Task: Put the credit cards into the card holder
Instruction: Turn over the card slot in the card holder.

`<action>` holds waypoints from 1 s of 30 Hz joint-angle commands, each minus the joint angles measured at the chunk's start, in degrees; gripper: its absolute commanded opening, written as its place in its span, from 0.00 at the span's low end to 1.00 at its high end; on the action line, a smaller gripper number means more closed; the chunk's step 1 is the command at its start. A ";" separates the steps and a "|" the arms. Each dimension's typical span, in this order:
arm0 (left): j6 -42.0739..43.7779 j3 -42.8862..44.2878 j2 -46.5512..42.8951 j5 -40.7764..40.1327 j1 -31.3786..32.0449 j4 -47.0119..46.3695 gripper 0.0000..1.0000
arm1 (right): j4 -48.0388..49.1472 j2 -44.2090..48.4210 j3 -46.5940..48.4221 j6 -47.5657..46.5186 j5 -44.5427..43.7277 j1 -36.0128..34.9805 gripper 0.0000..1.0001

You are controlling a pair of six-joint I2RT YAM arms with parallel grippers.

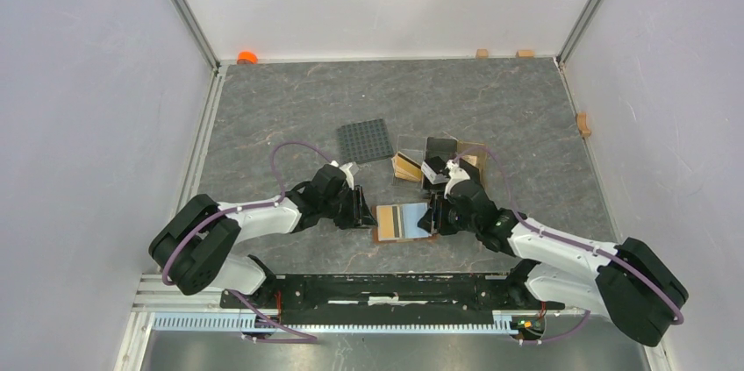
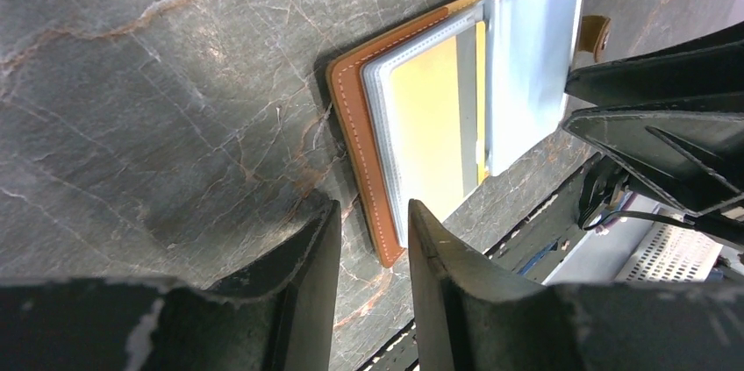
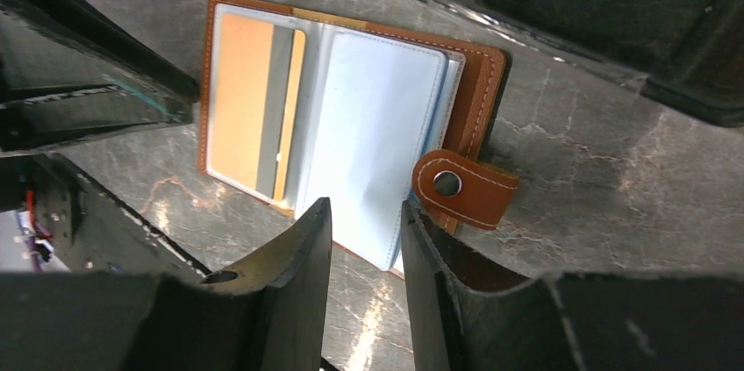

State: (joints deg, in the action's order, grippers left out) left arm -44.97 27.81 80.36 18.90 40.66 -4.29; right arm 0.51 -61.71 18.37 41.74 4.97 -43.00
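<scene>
- The small brown leather folding card holder [image 1: 405, 222] lay open on the grey marbled table [image 1: 289, 99], between both grippers. A yellow plastic card with a grey stripe [image 2: 430, 125] sat in its left clear sleeve.
- The left gripper [image 2: 373, 244] stood part-way open at the holder's edge, clamping nothing. The right gripper [image 3: 364, 231] was likewise part-open and empty, with the corner of the loose pale sleeve page [image 3: 377, 125] showing in its gap.
- Closing there could have crumpled or dragged that page, or flipped the holder shut, since nothing pinned it down.
- Only the right wrist view showed the studded snap tab [image 3: 469, 191] plainly. The top view showed the clear compartment stand [image 1: 408, 141], apparently holding more cards, just beyond the holder.
</scene>
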 commanded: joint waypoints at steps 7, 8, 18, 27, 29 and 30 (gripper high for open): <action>0.24 1.27 1.03 -0.27 0.60 -0.70 0.39 | 10.02 2.48 -1.77 2.81 3.60 0.12 0.38; 0.26 1.20 1.04 -0.26 0.60 -0.80 0.39 | 10.59 1.95 -1.85 2.95 4.18 0.11 0.38; 0.15 0.75 0.41 -0.24 0.64 -0.97 0.38 | 17.12 -1.09 -2.05 3.92 8.15 -0.01 0.36; -0.34 0.23 -0.74 -0.99 0.64 -1.07 0.38 | 20.88 -6.69 -0.90 3.80 9.04 -1.60 0.36; -0.38 0.07 -1.13 -1.05 0.64 -0.99 0.38 | 21.37 -7.60 0.25 3.67 9.17 -2.62 0.36; -0.45 0.05 -1.35 -1.05 0.64 -0.93 0.38 | 21.29 -8.16 0.88 3.38 9.10 -3.13 0.37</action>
State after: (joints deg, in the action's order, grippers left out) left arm -44.97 27.79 80.66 18.92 40.97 -4.40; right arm 18.11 -68.49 15.92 45.43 13.34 -44.53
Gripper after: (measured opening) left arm 0.382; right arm 0.360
